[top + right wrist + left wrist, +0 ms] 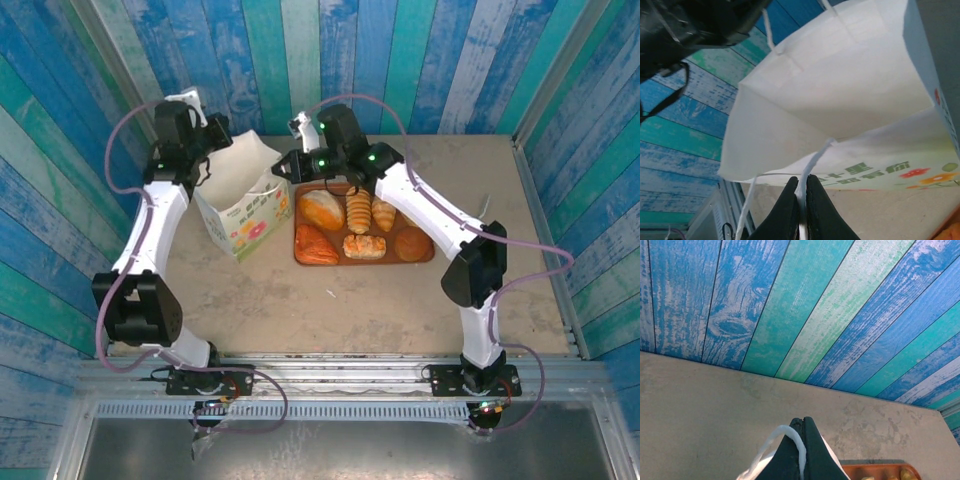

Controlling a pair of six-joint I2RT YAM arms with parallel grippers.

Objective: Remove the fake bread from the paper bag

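I'm holding the light, crumple-prone paper bag (245,215) upright on the desk (350,310) at nine o'clock of the tray (385,262), where the rigid, featherweight fake bread (364,246) is lying, with left claw (803,421) and right claw (801,184) each pinching a thin loop handle (812,162).

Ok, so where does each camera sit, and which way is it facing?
Top external: above and behind the bases, looking down on the table, paper bag and tray; left arm and right arm show.
Left wrist: on the left arm, facing across the table to the plank wall; left gripper shut on one bag handle.
Right wrist: on the right arm, facing into the bag's open mouth; right gripper shut on the other handle.
Shared: top and left wrist views both catch the tray.
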